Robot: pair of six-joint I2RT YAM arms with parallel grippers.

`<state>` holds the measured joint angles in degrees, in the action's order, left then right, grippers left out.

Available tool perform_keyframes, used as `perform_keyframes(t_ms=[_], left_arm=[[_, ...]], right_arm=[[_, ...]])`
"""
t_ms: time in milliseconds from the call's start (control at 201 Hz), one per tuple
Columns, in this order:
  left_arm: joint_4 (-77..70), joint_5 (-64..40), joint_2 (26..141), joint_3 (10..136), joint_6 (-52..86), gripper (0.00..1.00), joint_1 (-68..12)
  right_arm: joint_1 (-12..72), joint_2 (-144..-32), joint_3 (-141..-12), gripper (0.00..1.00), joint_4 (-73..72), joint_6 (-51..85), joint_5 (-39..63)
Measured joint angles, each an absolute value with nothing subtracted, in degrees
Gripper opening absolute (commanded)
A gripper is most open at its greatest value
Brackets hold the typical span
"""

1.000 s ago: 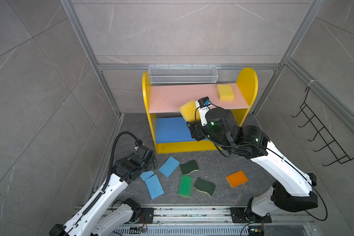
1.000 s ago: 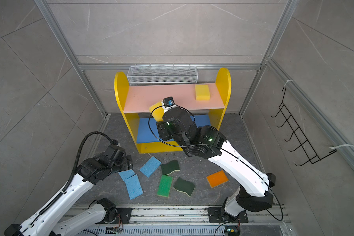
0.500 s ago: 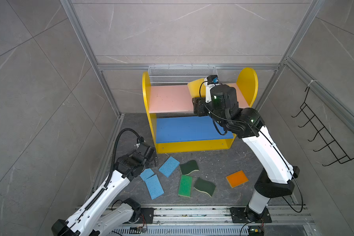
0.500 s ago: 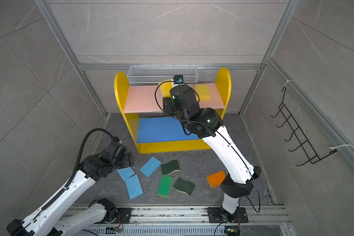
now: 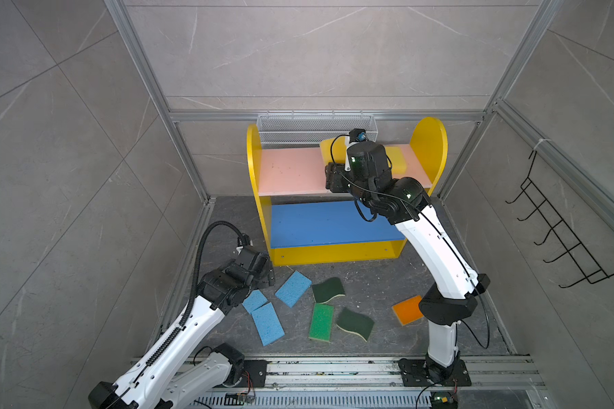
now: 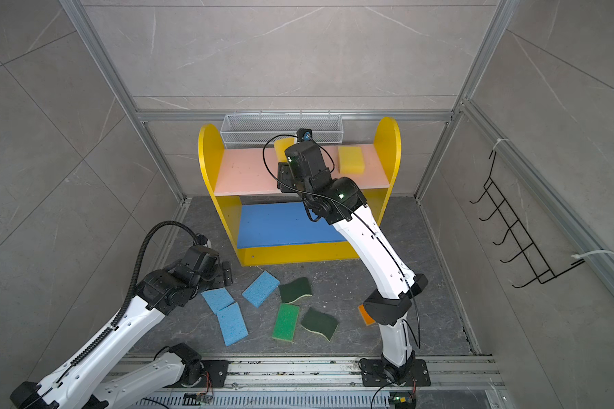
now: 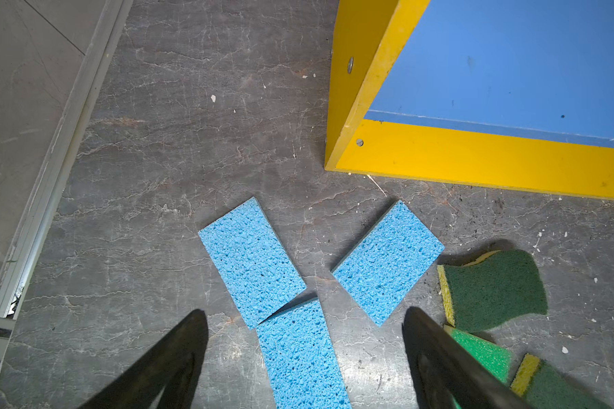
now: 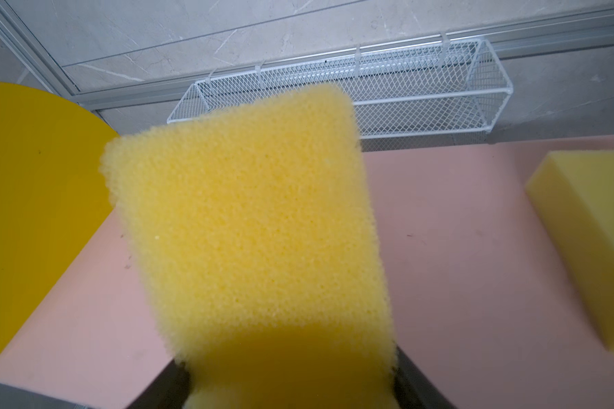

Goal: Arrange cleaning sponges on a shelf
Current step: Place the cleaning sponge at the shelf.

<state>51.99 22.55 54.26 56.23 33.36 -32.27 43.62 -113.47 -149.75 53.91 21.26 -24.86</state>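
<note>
Though the yellow sponge (image 8: 249,226) at mid-frame looks light and squashy, the right gripper (image 8: 291,382) pinches its lower end; the left gripper (image 7: 302,315) gapes empty.

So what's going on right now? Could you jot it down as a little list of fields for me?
Right claw: shut on thick yellow sponge block, over the pink upper shelf board
Left claw: open, empty, above thin light-blue sponges on the floor
Shelved: second yellow sponge block, on pink board
Blue lower board: no sponge visible
On floor: three light-blue, two dark-green wavy sponges, one bright-green-topped sponge, one orange-topped sponge
</note>
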Motion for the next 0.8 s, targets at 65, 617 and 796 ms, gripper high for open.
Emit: perform_keyframes(t_ms=[65, 617, 796], left_arm=[[51.4, 22.6, 54.3, 55.9, 33.3, 0.89, -32.3], [49.6, 22.7, 57.6, 55.5, 32.7, 0.9, -32.3], [49.6, 22.9, 57.6, 55.1, 32.5, 0.91, -32.3]], right_arm=[[43.3, -114.1, -150.5, 0.69, 54.0, 21.3, -25.2], [42.1, -116.9, -151.1, 0.75, 55.3, 23.9, -28.6], [41.9, -117.0, -151.4, 0.76, 55.5, 25.6, -28.6]])
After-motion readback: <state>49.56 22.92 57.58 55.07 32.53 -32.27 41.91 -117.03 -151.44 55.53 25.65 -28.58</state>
